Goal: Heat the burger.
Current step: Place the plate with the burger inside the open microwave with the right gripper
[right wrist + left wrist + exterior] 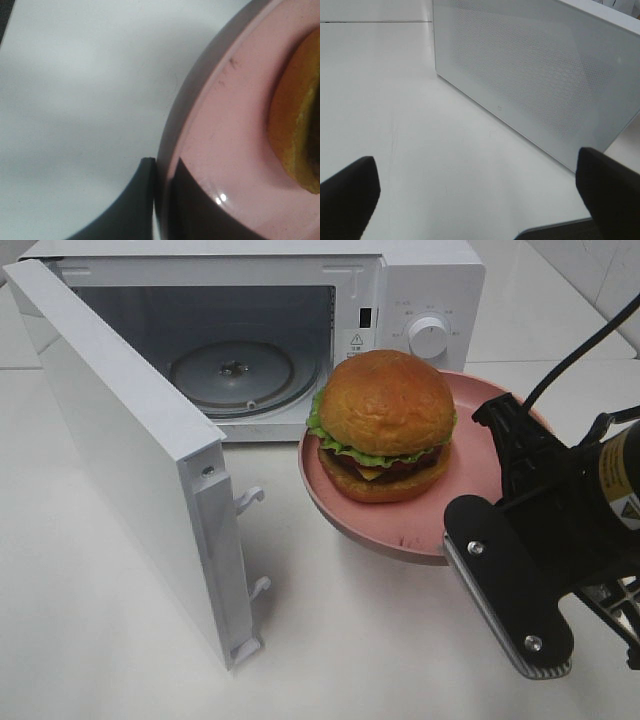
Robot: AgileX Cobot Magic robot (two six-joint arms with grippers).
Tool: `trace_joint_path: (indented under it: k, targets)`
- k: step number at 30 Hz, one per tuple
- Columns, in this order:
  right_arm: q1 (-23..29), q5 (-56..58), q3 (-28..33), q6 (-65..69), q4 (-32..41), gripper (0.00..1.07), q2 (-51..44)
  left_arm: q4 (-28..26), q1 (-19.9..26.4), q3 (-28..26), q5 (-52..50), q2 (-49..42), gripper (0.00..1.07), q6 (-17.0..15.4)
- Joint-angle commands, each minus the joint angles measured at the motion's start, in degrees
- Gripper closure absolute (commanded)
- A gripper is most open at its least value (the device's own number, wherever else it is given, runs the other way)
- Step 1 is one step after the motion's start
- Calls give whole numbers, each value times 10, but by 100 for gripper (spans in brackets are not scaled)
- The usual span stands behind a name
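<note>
The microwave door already stands open, and the burger sits on a pink plate just in front of the cavity, the right fingers clenched on the plate's rim. The left fingers are spread and empty by the door. Loading, shutting and starting the heat remain.

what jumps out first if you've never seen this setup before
A big glossy burger sits on a pink plate at the centre of the high view, and the right gripper pinches the plate's rim from the right. Just behind it stands a white microwave, its door swung wide to the left, showing the glass turntable inside.
</note>
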Motion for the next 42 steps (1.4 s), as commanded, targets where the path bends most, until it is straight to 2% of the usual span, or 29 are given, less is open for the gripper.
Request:
trace_joint_path:
  k: [1,5,11,18,21,35,38,42]
  targets:
    - [-24,-37,-2,-58,10,107,-7,-2,-1,-1,-5,-9,7,2]
    - [-72,-58,-2,-162,70,107,-7,-2,-1,-1,-5,-9,7,2]
    - [-119,-93,-2,-260,119,107,-7,-2,-1,-1,-5,-9,7,2]
    - [-164,-106,-3,-362,201,107,-4,-2,-1,-1,-5,-9,7,2]
    - [-173,-106,-11,-376,210,107,5,-2,-1,-1,-5,-9,7,2]
    - [-171,-103,-76,-375,210,107,72,-2,-1,-1,-5,-9,7,2]
    - [-170,-101,-89,-375,233,107,79,-2,-1,-1,-5,-9,7,2]
    - [-137,-103,-91,-375,227,107,97,-2,-1,-1,-5,-9,7,2]
